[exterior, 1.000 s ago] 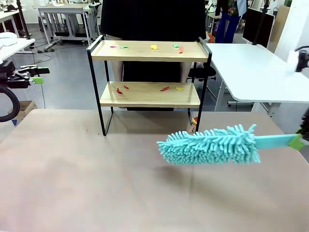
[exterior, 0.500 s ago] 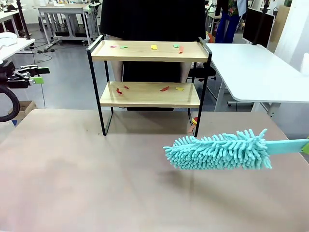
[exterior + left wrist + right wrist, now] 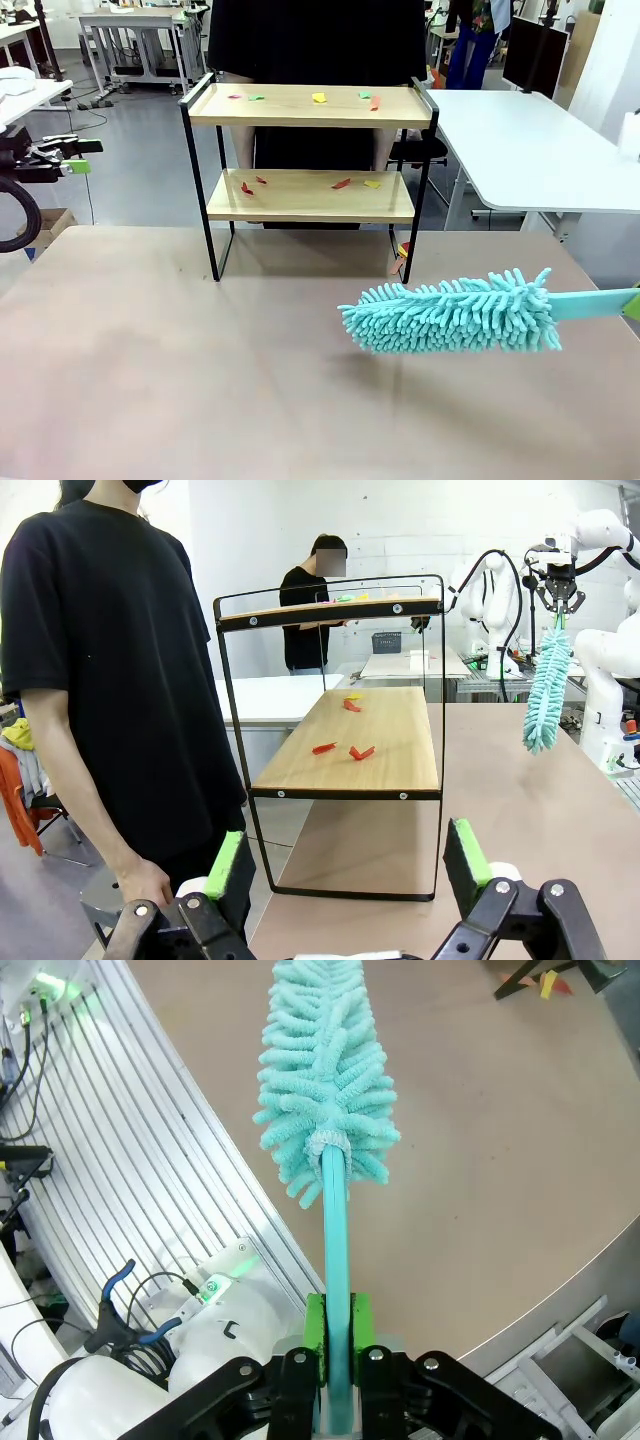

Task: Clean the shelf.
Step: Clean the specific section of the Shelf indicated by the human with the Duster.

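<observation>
Shelf (image 3: 290, 112): stands at the far edge of the table (image 3: 150, 350), left of the middle in the front view, with a person (image 3: 310, 40) just behind it; seen end-on in the left wrist view (image 3: 395, 760).

How the shelf will handle: probably light; stiff thin metal frame with hard, smooth boards; likely to slide or rock if pushed hard from the side, so sweep gently; to steady it, take hold of an end rail or a corner upright rather than a board edge.

Duster (image 3: 450, 312): fluffy turquoise head, soft and yielding, on a flat stiff handle (image 3: 337, 1250); held level above the table, right of the shelf and nearer the robot, well apart from it.

Right gripper (image 3: 338, 1325): jaws clamped together on the end of the duster's handle.

Left gripper (image 3: 348, 860): jaws wide apart, nothing between them; off the table's left side, facing the shelf's end.

Paper scraps (image 3: 319, 97): five on the top board; four on the lower board (image 3: 362, 751); what look like two more by the shelf's right foot.

Counts: one shelf with two boards; one duster; two grippers; one person at the shelf.

Stage: sweeping not yet begun, judging by the scraps on both boards.
</observation>
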`<state>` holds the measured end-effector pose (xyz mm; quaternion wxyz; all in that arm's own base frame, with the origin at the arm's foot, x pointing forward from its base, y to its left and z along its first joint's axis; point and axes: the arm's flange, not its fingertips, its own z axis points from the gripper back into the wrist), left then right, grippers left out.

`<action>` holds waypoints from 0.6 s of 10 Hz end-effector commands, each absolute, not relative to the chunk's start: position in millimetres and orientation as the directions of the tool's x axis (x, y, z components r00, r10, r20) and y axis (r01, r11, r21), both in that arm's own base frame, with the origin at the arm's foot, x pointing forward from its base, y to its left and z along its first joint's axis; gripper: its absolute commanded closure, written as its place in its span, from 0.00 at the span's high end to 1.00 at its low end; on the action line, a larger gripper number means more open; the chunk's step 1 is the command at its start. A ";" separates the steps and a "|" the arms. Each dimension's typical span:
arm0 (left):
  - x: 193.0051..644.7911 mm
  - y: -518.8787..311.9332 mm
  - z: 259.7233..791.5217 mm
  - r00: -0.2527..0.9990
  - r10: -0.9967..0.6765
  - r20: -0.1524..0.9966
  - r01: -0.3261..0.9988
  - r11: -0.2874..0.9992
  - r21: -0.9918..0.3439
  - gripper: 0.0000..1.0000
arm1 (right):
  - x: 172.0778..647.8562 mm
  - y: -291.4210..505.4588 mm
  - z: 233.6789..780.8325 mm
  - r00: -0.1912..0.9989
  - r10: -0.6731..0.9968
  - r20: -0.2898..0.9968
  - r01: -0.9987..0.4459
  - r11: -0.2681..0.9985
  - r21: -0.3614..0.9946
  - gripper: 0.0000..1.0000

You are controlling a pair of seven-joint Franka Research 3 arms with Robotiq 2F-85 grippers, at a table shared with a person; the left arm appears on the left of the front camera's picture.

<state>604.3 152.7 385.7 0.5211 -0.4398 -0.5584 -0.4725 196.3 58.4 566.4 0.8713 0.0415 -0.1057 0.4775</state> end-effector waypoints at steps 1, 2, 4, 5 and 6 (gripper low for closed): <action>603.8 152.8 387.4 -0.086 -0.007 0.996 0.982 0.166 0.086 1.00 | 198.8 60.1 568.1 0.520 0.820 0.238 -0.839 0.543 -0.039 0.13; 603.8 152.8 387.4 -0.086 -0.007 0.996 0.982 0.166 0.086 1.00 | 198.8 60.1 568.1 0.520 0.820 0.238 -0.839 0.543 -0.039 0.13; 603.8 152.8 387.4 -0.086 -0.007 0.996 0.982 0.166 0.086 1.00 | 198.8 60.1 568.1 0.520 0.820 0.238 -0.839 0.543 -0.039 0.13; 603.8 152.8 387.4 -0.086 -0.007 0.996 0.982 0.166 0.086 1.00 | 198.8 60.1 568.1 0.520 0.820 0.238 -0.839 0.543 -0.039 0.13; 603.8 152.8 387.4 -0.086 -0.007 0.996 0.982 0.166 0.086 1.00 | 198.8 60.1 568.1 0.520 0.820 0.238 -0.839 0.543 -0.039 0.13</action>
